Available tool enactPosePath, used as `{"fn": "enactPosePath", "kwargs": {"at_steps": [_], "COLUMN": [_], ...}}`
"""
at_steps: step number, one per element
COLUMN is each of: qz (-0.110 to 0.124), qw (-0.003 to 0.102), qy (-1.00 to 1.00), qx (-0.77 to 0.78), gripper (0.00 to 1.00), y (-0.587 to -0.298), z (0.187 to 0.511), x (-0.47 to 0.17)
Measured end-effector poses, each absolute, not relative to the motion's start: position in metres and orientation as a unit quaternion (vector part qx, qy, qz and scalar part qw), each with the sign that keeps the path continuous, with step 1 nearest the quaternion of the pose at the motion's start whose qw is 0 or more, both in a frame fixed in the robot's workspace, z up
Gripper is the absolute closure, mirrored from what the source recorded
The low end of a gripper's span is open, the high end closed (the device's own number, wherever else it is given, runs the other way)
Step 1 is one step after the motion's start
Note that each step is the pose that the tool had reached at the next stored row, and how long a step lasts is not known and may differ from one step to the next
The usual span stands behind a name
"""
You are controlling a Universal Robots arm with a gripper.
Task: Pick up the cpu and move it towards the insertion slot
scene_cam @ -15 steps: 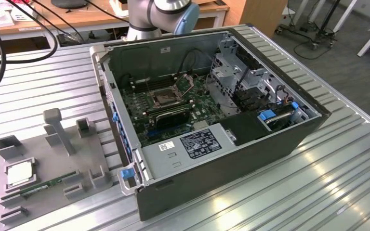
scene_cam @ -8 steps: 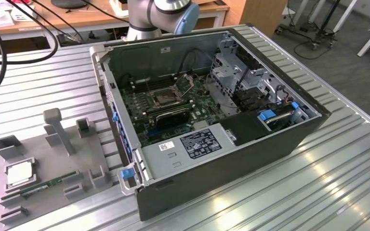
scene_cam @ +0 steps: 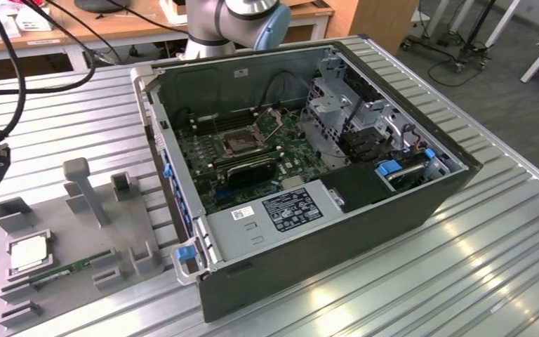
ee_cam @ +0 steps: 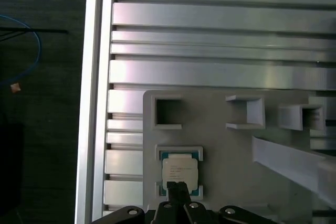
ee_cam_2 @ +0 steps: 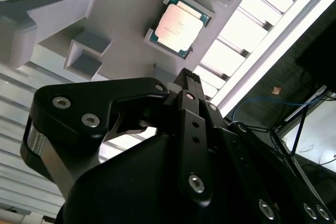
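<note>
On the slatted aluminium table sit one flat grey plastic fixture tray and, to the exterior view's right of it, one open black computer case. One cpu, a small square chip with a silvery-white metal lid and a thin teal-green edge, lies flat in a square recess of the tray, and one long narrow green memory stick rests in a groove just beside it. The first wrist view counts three small square pockets in a row on the tray near the chip. Faint print marks the chip's lid, too small to read, as does a white label on the case's metal power-supply box. Inside the case a green circuit board carries one insertion slot, a square socket with a silver frame and dark centre, well apart from the chip. One black gripper hangs over the chip with its fingertips pressed together, grasping nothing.
</note>
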State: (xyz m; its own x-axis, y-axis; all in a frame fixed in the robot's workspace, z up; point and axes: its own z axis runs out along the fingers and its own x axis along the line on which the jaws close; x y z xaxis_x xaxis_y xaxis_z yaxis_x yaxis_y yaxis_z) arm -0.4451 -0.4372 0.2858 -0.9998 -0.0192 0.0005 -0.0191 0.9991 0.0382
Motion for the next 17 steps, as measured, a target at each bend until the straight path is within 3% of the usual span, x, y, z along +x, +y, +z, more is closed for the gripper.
{"fn": "enactPosePath", "kwargs": {"at_steps": [17], "qz": [-0.019], "qw": [0.000], "qy": [-1.000], "qx": [0.010], "gripper": [0.89], "y": [-0.437], "z": [0.273], "x": [-0.442]}}
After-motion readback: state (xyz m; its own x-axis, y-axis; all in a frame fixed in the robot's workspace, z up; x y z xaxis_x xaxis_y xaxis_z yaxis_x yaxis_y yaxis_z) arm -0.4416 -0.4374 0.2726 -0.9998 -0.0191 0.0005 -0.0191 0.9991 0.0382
